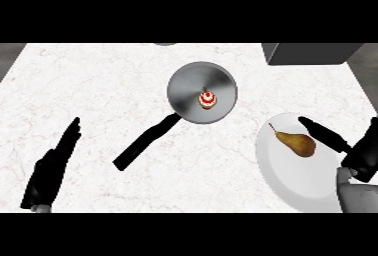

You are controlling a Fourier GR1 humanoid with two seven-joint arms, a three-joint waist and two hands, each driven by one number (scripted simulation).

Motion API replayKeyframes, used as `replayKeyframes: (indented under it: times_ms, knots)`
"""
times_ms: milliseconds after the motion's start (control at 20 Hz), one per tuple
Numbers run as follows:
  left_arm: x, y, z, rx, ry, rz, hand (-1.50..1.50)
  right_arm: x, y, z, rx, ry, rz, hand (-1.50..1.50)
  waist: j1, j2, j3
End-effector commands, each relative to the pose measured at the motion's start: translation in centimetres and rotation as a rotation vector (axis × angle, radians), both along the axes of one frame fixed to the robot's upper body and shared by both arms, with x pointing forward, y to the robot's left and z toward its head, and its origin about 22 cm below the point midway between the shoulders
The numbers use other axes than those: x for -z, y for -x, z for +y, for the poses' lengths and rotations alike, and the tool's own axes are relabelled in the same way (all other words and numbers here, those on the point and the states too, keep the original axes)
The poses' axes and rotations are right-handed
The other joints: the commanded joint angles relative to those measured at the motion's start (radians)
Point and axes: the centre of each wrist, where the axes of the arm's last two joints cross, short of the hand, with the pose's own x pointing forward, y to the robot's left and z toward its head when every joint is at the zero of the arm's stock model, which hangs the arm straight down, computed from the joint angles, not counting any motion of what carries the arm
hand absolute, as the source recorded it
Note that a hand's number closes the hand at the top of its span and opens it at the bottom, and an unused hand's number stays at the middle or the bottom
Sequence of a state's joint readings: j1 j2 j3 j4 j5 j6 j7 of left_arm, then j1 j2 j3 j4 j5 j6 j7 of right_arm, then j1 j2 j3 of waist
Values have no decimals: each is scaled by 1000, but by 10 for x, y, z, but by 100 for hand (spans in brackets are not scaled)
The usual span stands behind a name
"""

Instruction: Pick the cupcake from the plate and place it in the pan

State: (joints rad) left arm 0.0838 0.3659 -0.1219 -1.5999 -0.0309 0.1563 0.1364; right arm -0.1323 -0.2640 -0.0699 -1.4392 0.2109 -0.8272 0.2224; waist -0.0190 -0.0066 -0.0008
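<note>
The cupcake (208,99) sits inside the pan (189,85), right of its middle and slightly nearer me; the pan's black handle (146,141) points back toward me. On the plate (295,175) at the right edge lies a pear (297,143). My right hand (347,147) hovers over that plate, fingers (319,130) straight, holding nothing. My left hand (52,172) rests open at the near left.

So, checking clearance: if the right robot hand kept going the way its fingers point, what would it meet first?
Probably the pear on the white plate; the right robot hand points up-left over it, though height is unclear.
</note>
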Motion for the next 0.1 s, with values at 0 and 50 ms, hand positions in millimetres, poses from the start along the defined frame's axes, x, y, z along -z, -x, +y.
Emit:
replayKeyframes:
  times_ms: [0,50]
  knots:
    - [-2,1,-15,10,21,-12,0,-27,35,-22,-14,3,1,-150,10,4,0]
    - [-1,6,-7,3,4,-16,0,-15,47,-36,-12,12,5,-150,13,4,1]
